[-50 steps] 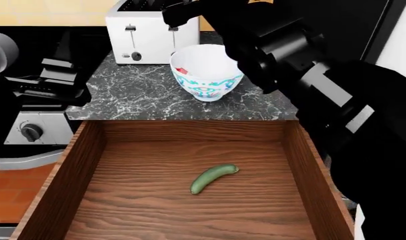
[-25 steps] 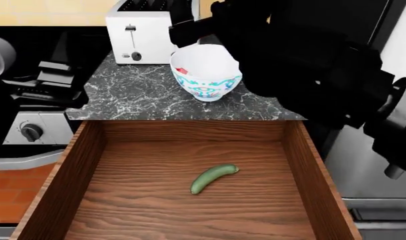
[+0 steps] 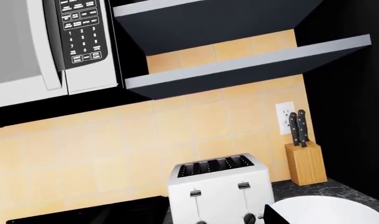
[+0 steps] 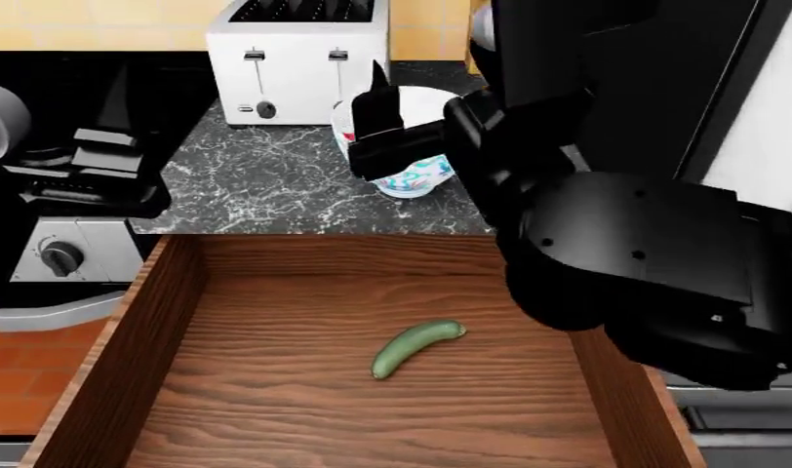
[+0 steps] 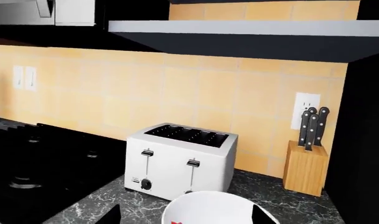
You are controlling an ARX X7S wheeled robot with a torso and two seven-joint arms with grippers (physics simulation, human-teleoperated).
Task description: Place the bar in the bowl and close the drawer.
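The white bowl with its teal and pink pattern stands on the dark marble counter, just behind the open wooden drawer. My right gripper hangs open over the bowl, one fingertip on each side of the rim, gripping nothing. A red sliver of the bar shows inside the bowl. My left arm stays at the far left over the stove; its jaws are dark against it. The drawer's handle is out of view.
A green cucumber-like vegetable lies on the drawer floor. A white toaster stands behind the bowl, a wooden knife block to its right. The black stove with a knob is at left, and a microwave hangs above.
My right arm has swung back toward me, bringing the gripper from above the toaster to over the bowl, which it now partly covers. The left arm dipped slightly.
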